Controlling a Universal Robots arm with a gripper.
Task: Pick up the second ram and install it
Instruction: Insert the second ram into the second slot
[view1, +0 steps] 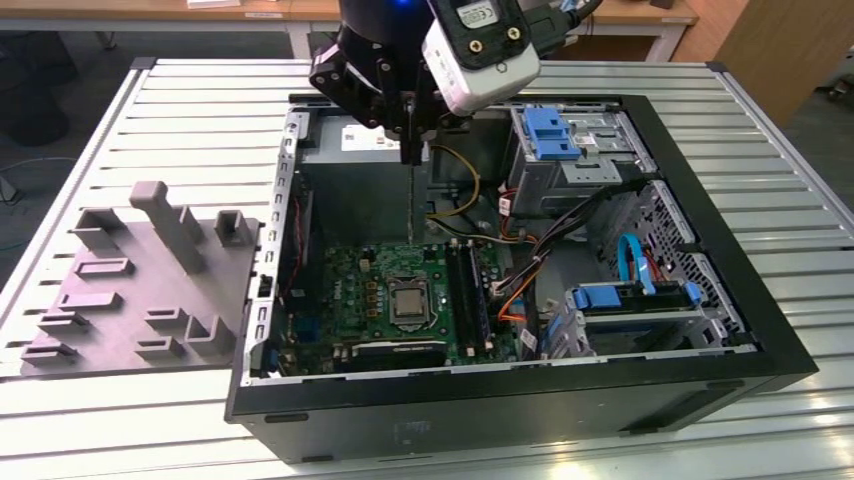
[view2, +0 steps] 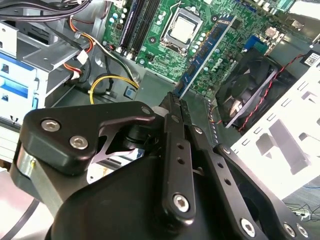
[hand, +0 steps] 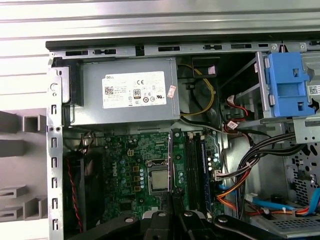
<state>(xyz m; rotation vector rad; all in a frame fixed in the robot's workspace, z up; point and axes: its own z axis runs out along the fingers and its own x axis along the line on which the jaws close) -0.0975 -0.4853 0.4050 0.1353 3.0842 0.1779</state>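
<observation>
claw (view1: 411, 150): upper centre of the exterior view, above the open PC case (view1: 467, 415); pinching the second ram (view1: 412, 200) near its middle
second ram: held level in the claw, thin dark strip edge-on; one end over the motherboard (view1: 360, 290), not seated
memory slots (view1: 465, 285): just beside the CPU socket (view1: 404, 300), toward the exterior view's right
power supply (view1: 347, 185): inside the case, behind the ram in the exterior view
grey tray (view1: 134, 290): on the desk (view1: 200, 110), exterior view's left, just beside the case
</observation>
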